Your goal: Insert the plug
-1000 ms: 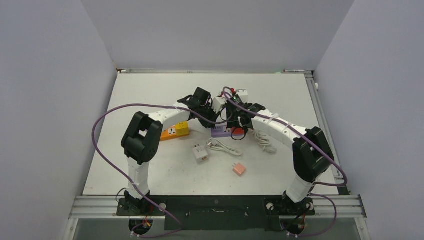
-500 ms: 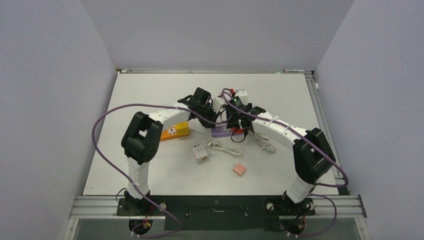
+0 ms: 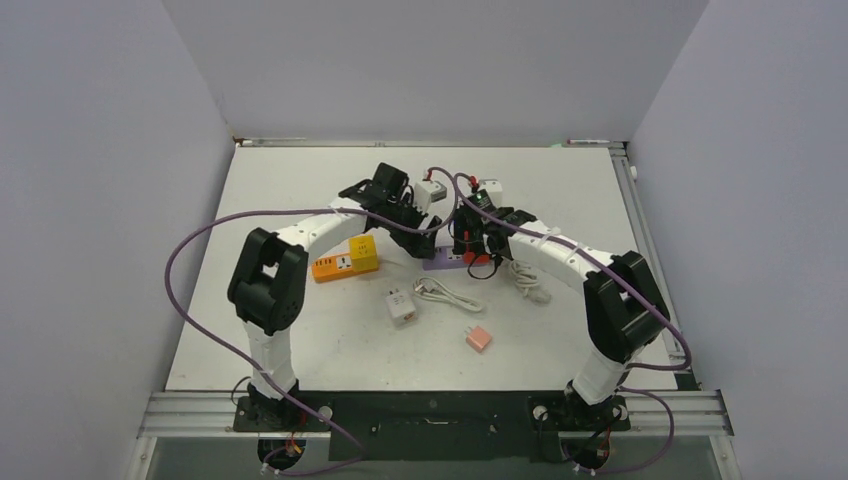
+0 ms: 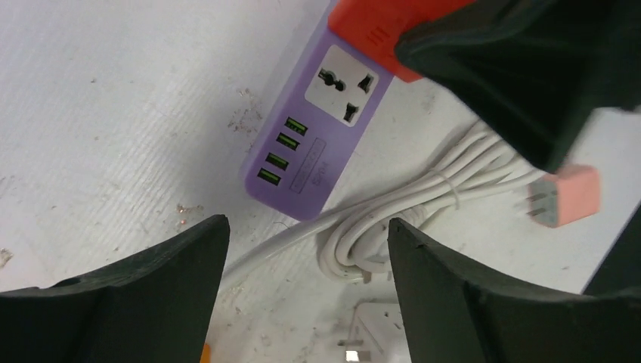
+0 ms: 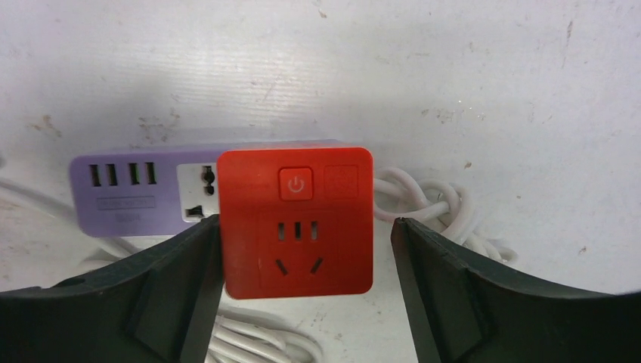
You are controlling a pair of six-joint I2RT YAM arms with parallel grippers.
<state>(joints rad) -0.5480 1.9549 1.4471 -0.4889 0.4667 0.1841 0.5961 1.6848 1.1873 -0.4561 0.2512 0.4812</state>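
The red cube plug [image 5: 295, 223] sits on the right end of the purple power strip [image 5: 125, 193], covering one socket. My right gripper [image 5: 305, 227] is open around it: the left finger is at the cube's left side and a gap shows on the right. In the top view the plug [image 3: 477, 260] and strip [image 3: 438, 265] lie mid-table under the right gripper [image 3: 472, 252]. My left gripper [image 4: 308, 227] is open and empty, hovering above the strip [image 4: 317, 144] and a coiled white cable [image 4: 401, 204]. It sees the red plug [image 4: 366, 34] beneath the right fingers [image 4: 529, 68].
An orange and yellow power strip [image 3: 345, 262] lies left of centre. A white adapter [image 3: 402, 306], a white cable [image 3: 450, 293] and a pink charger [image 3: 478, 338] lie nearer the bases. Another coil of cable [image 3: 527, 278] sits right of the purple strip.
Both grippers have opened. The right one has let go of the red plug, which stays on the strip. The left arm has risen a little.
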